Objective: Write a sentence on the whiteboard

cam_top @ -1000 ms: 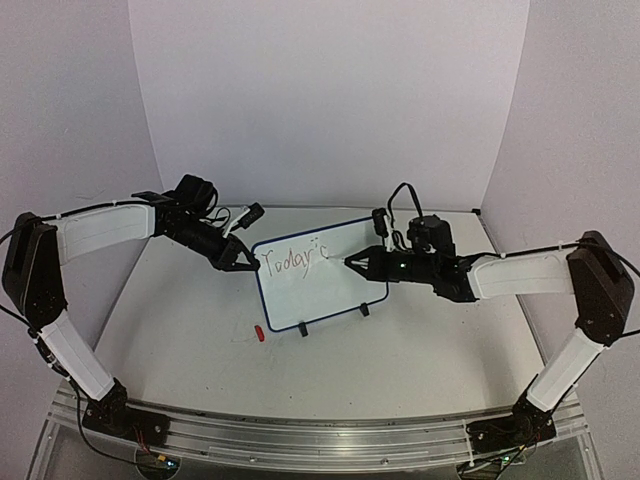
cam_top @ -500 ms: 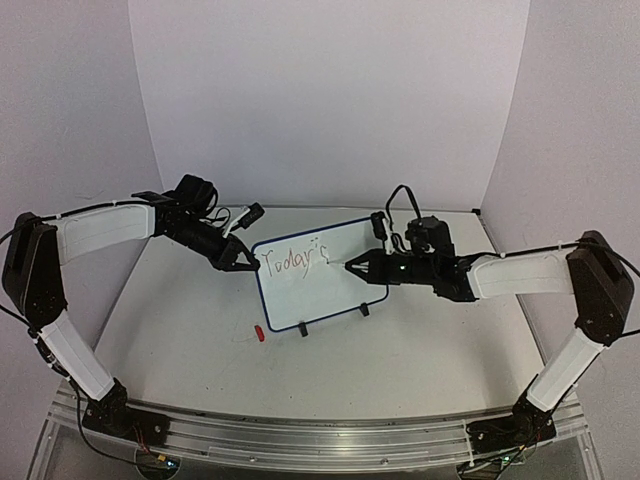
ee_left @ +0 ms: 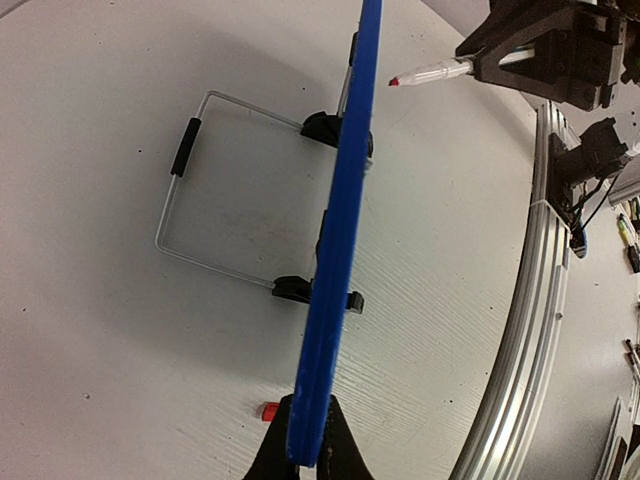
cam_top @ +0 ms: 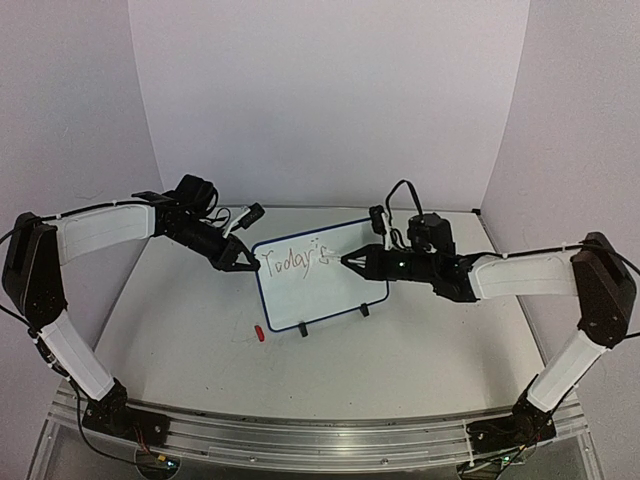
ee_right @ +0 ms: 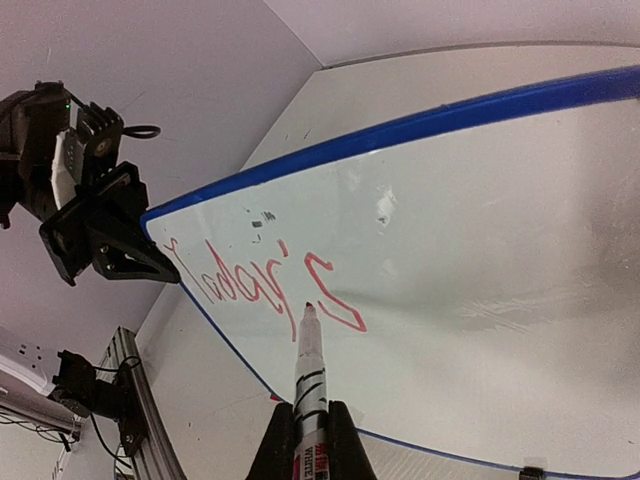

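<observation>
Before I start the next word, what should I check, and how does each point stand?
1. Is the whiteboard steadied: ok, left jaws closed on its left edge.
2. Is it standing: ok, both black feet on the table, wire stand behind.
3. Grip on the marker: ok, right jaws closed on its barrel, tip toward the board.
4. Is the sentence finished: not ok, only "Today's" is written; the board below it is bare.
5. Is the tip off the surface: ok, the left wrist view shows a small gap.
6. Is the red cap out of the way: ok, on the table in front of the board, away from both arms.
</observation>
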Controlling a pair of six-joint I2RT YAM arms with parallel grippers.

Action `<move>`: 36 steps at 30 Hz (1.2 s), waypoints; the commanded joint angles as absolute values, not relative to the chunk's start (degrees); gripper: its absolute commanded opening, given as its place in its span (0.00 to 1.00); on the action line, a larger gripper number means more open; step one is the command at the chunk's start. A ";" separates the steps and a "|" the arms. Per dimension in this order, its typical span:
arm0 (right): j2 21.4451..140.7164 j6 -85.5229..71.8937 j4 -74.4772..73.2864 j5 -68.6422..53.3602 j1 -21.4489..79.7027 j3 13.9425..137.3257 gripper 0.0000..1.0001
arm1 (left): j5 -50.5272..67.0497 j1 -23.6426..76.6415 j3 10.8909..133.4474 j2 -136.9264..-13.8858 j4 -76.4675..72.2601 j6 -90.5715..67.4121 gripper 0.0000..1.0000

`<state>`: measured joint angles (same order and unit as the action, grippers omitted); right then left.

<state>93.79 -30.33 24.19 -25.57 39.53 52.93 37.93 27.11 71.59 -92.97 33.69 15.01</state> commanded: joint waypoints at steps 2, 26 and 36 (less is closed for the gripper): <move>84.93 -31.03 29.00 -21.63 39.41 49.23 0.00 | 32.76 27.49 72.84 -94.47 34.66 16.96 0.00; 90.45 -28.48 24.25 -16.14 38.46 52.84 0.00 | 32.56 27.69 72.77 -94.77 34.62 17.02 0.00; 89.74 -28.74 22.97 -13.58 38.42 50.05 0.00 | 32.44 27.69 72.77 -94.67 34.72 17.06 0.00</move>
<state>90.01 -29.15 23.03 -16.31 38.65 50.52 37.63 27.33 71.79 -92.97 34.06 15.00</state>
